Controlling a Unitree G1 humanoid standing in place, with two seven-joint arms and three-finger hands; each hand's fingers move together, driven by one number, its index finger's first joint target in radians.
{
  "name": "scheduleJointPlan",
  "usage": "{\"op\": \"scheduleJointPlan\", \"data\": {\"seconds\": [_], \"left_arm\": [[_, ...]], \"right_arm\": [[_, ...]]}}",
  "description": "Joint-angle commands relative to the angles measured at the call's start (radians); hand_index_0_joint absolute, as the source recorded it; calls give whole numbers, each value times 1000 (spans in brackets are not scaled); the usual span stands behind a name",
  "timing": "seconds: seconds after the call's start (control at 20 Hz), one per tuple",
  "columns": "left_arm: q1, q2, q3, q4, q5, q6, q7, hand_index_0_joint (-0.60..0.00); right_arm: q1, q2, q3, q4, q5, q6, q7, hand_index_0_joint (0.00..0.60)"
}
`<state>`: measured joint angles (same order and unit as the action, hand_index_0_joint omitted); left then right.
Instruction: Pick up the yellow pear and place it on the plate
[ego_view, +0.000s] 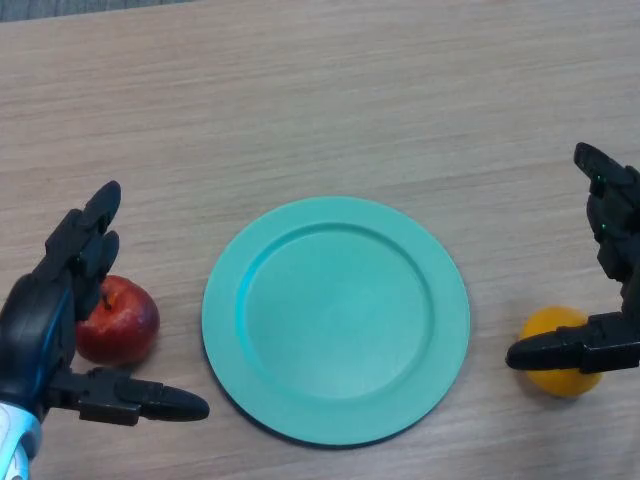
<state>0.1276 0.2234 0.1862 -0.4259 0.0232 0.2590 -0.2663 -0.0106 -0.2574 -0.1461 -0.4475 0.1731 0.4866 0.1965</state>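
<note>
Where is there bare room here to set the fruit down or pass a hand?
The teal plate is bare all over. The wooden table is free beyond the plate. Crowded spots: the left hand by the red apple, and the right hand at the yellow fruit.

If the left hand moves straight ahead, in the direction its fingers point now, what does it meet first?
Probably nothing. The left hand has fingers pointing up and slightly right, over bare table. The apple sits between fingers and thumb, the plate off to the right.
</note>
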Motion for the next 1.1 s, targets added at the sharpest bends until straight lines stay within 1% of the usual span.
{"op": "scheduleJointPlan", "data": {"seconds": [0.05, 0.2, 0.3, 0.4, 0.55, 0.65, 0.8, 0.95, 1.0, 1.1], "left_arm": [[-20, 29, 52, -65, -6, -120, -6, 0], [-21, 34, 54, -66, 1, -136, -23, 0], [-25, 40, 67, -82, -12, -116, -47, 0], [-31, 37, 69, -80, -24, -129, -47, 0], [-38, 40, 78, -87, -52, -126, -47, 0], [-45, 47, 94, -108, -89, -81, -55, 0], [-49, 50, 95, -100, -74, -92, -69, 0], [-51, 48, 98, -89, -87, -90, -57, 0], [-58, 55, 100, -87, -86, -86, -59, 0], [-61, 55, 101, -76, -87, -104, -54, 0]], "right_arm": [[-24, -32, -78, -78, 55, -117, -6, 0], [-24, -33, -90, -104, 93, -84, -16, 0], [-28, -36, -94, -112, 107, -71, -26, 0], [-33, -35, -97, -110, 122, -68, -37, 0], [-33, -36, -93, -108, 125, -73, -48, 0], [-36, -38, -91, -105, 121, -69, -48, 0], [-28, -39, -87, -76, 95, -96, -31, 0], [15, -20, -100, -31, 98, -164, -16, 0], [26, -18, -108, -23, 107, -170, -16, 0], [59, -5, -107, 6, 91, -222, -15, 0]]}}
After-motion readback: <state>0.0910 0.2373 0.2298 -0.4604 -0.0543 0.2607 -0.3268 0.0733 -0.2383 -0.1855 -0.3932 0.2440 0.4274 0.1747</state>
